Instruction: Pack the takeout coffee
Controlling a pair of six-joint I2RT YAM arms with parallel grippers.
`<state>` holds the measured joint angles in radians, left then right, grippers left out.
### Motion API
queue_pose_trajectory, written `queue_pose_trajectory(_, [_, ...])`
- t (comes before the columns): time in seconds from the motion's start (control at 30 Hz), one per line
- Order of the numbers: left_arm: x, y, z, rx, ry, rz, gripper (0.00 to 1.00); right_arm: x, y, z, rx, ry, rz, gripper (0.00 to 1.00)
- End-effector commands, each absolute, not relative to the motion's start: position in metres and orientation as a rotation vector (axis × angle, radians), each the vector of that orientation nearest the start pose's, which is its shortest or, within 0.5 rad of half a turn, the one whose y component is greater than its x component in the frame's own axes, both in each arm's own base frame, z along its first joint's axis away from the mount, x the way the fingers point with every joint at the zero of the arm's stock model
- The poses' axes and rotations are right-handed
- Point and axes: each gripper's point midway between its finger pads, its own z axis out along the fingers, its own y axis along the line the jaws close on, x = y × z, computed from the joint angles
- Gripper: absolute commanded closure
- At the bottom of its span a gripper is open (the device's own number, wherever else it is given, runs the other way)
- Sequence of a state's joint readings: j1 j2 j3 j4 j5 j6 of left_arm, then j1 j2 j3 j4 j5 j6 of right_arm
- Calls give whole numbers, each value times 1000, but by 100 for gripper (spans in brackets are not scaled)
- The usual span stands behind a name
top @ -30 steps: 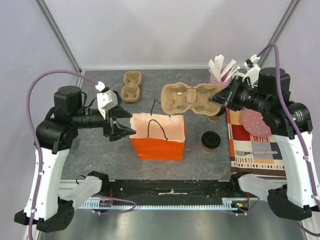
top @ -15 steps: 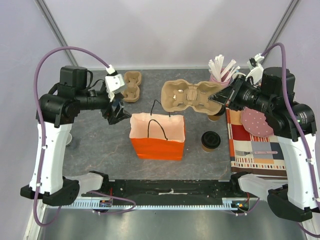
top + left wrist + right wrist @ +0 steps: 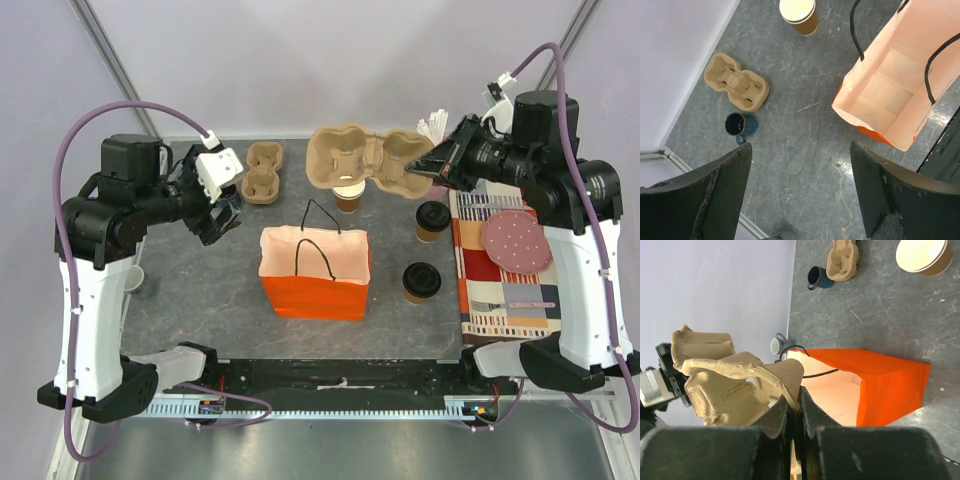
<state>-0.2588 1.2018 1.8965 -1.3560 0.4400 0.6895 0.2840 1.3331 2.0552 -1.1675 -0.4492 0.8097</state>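
Observation:
Two lidded kraft coffee cups [image 3: 433, 220] [image 3: 421, 282] stand right of the orange paper bag [image 3: 312, 270], whose mouth is open. A third kraft cup [image 3: 347, 197], lidless, stands behind the bag under the large pulp cup carrier [image 3: 360, 160]. My right gripper [image 3: 430, 165] is shut on that carrier's edge [image 3: 735, 385] and holds it in the air behind the bag [image 3: 875, 385]. My left gripper [image 3: 222, 215] hangs open and empty left of the bag; its wrist view looks down between its jaws [image 3: 800, 147] at bare table, the bag [image 3: 900, 95] and the lidless cup [image 3: 799, 15].
A small two-cup pulp carrier [image 3: 263, 172] lies at the back left, with a dark blue mug [image 3: 738, 125] next to it. A white cup [image 3: 135, 278] stands at the left edge. A striped cloth [image 3: 505, 300] with a pink disc [image 3: 515, 238] covers the right side.
The right gripper has carried the large carrier up and back-left, uncovering the lidless cup and a lidded cup. The left gripper has drawn away from the bag and opened wider.

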Motion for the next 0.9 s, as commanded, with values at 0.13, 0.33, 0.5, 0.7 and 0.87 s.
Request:
queue_pose_trajectory(0.13, [189, -157, 378, 1343, 1768, -693, 34, 239, 183, 489, 473, 2103, 1269, 100])
queue_pose_trajectory(0.33, [158, -168, 388, 1326, 1625, -784, 37, 241, 179, 469, 522, 2116, 1230, 100])
queue_pose_trajectory(0.5, [116, -168, 374, 1340, 1594, -874, 32, 238, 175, 471, 538, 2037, 1251, 100])
queue_pose_trajectory(0.7, [128, -163, 348, 1360, 1588, -758, 21, 227, 177, 448, 520, 2108, 1240, 100])
queue_pose_trajectory(0.87, [123, -165, 339, 1414, 1547, -762, 17, 225, 203, 449, 424, 2167, 1247, 100])
